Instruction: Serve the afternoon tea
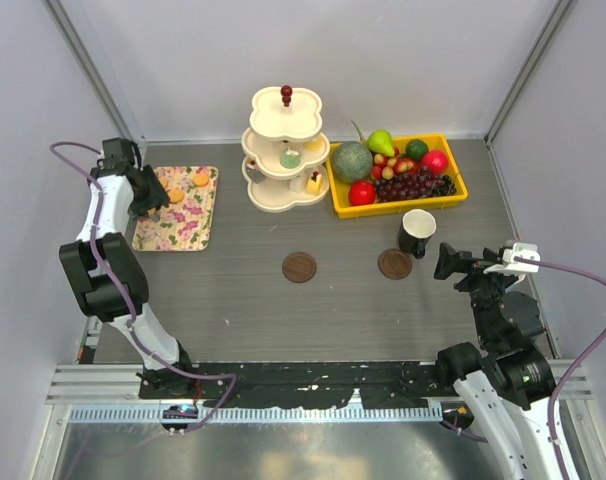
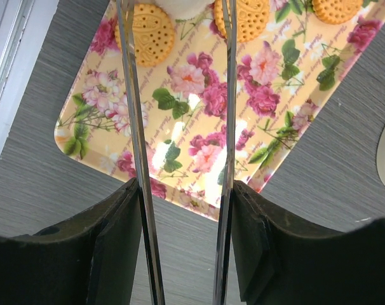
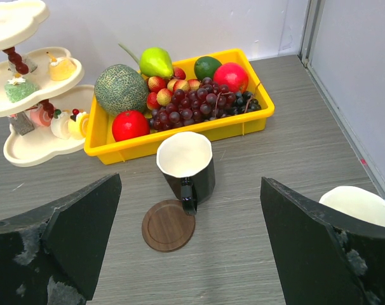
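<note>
- One table (image 1: pixel 333 300) carried everything, with the two arms at its near edge.
- One three-tier stand (image 1: pixel 268 108) stood at the back, just left of one yellow tray (image 1: pixel 403 208) heaped with fruit (image 3: pixel 119 89).
- One flowered tray (image 1: pixel 183 228) lay at the far left, well apart from the stand.
- The left gripper (image 2: pixel 185 183) hung over the flowered tray. Two metal strips (image 2: pixel 135 127) ran along the inner faces of its fingers. A white piece (image 2: pixel 173 5) sat between the strip ends at the picture's top edge; whether it was clamped or let go could not be told.
- The right gripper (image 3: pixel 189 181) was spread wide and held nothing.
- Two mugs: the black mug (image 1: pixel 417 232) stood upright in front of the yellow tray. The white mug (image 3: pixel 357 204) showed only in the right wrist view, behind the right finger.
- Two coasters (image 1: pixel 299 267) lay mid-table, and the black mug met the far edge of the right one.
- Tarts (image 2: pixel 153 32): the top view showed three on the flowered tray, the left wrist view also three.
- Sweets (image 3: pixel 59 124): the right wrist view showed three on the stand's middle tier and about four on the lowest.
</note>
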`<state>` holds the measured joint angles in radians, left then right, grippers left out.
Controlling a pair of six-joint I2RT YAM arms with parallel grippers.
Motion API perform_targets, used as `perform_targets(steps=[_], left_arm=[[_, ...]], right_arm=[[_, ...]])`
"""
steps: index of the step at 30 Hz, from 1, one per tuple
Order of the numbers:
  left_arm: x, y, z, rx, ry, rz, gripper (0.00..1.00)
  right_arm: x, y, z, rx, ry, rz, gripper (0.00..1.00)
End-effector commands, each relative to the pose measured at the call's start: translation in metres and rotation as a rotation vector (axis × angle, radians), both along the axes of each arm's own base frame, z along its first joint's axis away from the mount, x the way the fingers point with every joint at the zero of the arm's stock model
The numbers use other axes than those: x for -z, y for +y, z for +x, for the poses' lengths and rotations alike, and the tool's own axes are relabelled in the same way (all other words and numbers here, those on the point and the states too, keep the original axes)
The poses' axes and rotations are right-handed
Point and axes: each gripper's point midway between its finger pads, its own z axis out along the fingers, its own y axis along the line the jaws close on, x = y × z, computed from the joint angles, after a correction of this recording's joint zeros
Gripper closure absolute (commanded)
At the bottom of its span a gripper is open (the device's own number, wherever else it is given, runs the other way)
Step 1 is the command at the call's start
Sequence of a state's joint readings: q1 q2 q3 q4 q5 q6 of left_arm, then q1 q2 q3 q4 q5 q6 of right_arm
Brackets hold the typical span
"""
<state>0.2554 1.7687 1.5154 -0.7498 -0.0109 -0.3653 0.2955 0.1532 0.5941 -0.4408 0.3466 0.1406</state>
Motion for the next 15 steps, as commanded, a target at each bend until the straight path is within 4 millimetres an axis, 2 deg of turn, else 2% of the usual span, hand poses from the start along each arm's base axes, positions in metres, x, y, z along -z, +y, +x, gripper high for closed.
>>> perform_targets(steps=[1, 6, 15], left_arm=[[-0.013, 0.015, 0.02, -0.035, -0.07, 0.013, 0.42], [-0.004, 0.01, 0.028, -0.021, -0.063, -0.027, 0.43], [0.008, 0.001, 0.029, -0.012, -0.043, -0.081, 0.46]], right_arm=[[-0.008, 0.0, 0.004, 0.007, -0.026, 0.0, 0.02], [-0.007, 0.0, 0.005, 0.009, -0.02, -0.004, 0.02], [-0.007, 0.0, 0.005, 0.01, -0.018, -0.003, 0.02]])
